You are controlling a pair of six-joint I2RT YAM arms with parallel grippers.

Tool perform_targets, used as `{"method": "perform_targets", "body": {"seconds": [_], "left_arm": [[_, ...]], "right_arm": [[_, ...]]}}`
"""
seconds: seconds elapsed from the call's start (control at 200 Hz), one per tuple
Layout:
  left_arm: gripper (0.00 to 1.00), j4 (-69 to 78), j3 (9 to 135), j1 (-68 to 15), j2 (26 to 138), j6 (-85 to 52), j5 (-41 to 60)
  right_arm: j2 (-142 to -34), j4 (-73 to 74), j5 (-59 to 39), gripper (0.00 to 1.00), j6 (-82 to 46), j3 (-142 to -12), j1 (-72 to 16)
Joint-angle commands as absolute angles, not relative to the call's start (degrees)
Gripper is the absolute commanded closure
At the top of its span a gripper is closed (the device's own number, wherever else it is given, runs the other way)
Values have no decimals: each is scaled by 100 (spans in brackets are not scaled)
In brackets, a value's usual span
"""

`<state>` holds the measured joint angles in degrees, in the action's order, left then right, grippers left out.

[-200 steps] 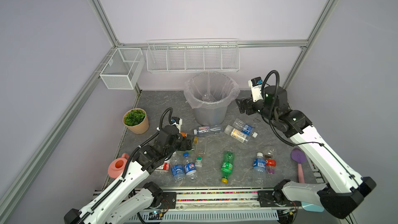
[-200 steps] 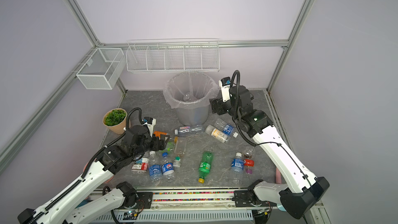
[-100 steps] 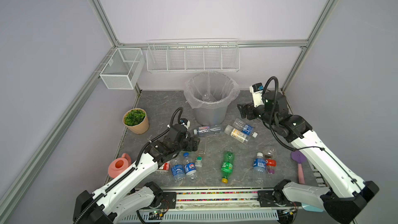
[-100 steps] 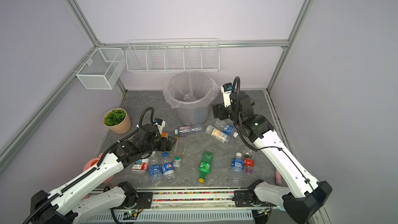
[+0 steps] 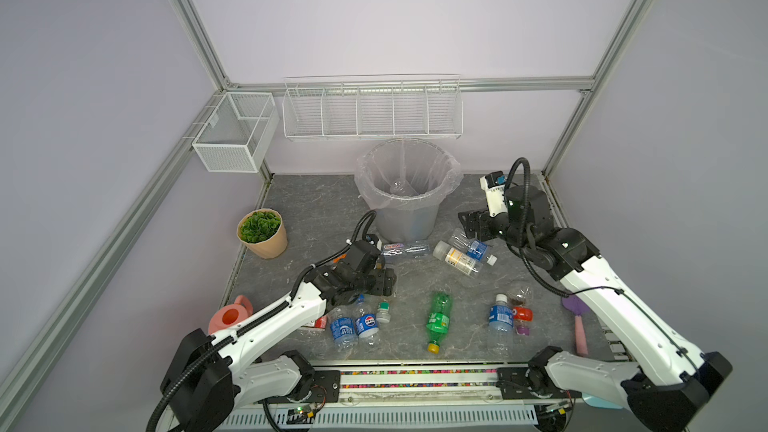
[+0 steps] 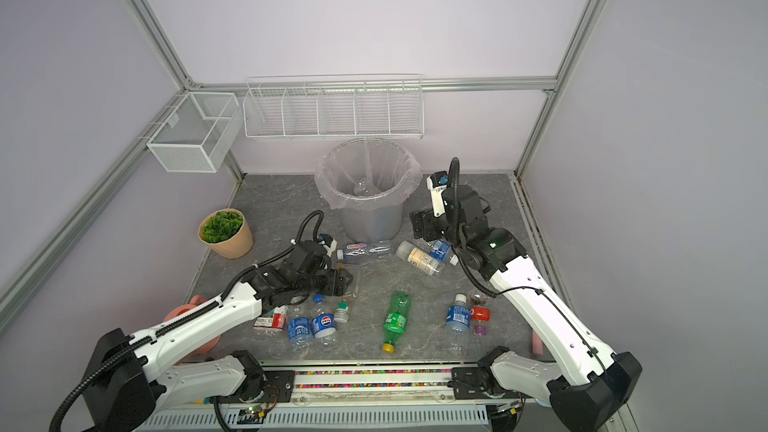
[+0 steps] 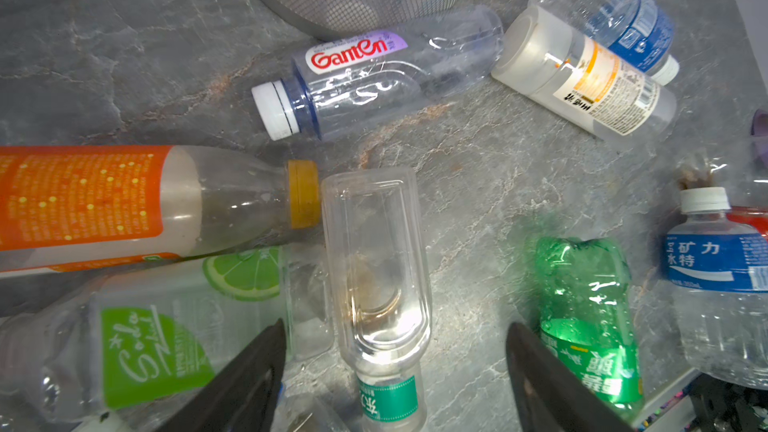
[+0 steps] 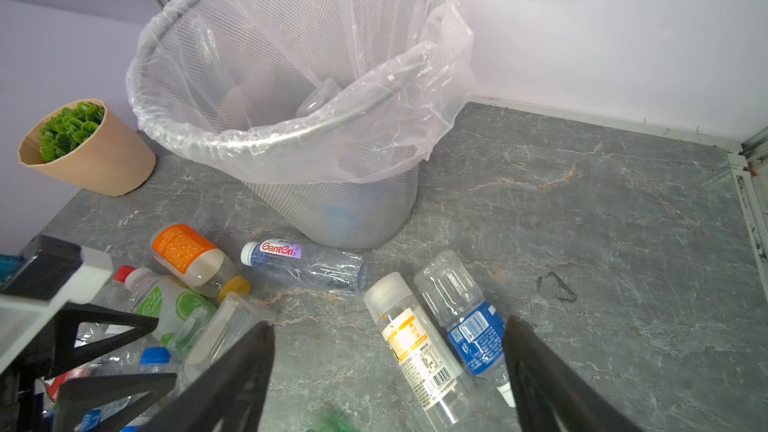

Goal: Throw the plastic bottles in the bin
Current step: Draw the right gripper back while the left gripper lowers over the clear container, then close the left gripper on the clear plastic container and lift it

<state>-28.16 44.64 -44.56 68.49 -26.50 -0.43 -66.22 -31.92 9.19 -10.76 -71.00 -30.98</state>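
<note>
evidently lining up a pinch, the left fingers (image 7: pixel 243 382) straddle a clear bottle (image 7: pixel 374 251), spread apart, not yet gripping. the right fingers (image 8: pixel 232 376) gape empty.

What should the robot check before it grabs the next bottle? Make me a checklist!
1. Left end effector open: ok, jaws apart.
2. Clear bottle lined up between its jaws: ok.
3. Neighbours out of the way: not ok, the orange-label bottle has its yellow cap right at the clear bottle's side.
4. Lime-label bottle touching a jaw: cannot tell.
5. Bin upright, mouth free: ok.
6. Right end effector open and empty: ok.
</note>
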Motion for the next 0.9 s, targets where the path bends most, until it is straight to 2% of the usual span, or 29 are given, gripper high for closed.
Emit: {"method": "perform_targets", "body": {"seconds": [0.0, 0.895], "left_arm": [[18, -2742, 4474, -4491, 7059, -2782, 49], [20, -2685, 4738, -4784, 8012, -2771, 121]], "right_arm": [[-6470, -3130, 954, 12, -1196, -6940, -3060], [-6109, -3160, 1022, 11, -1371, -6548, -2989]]}}
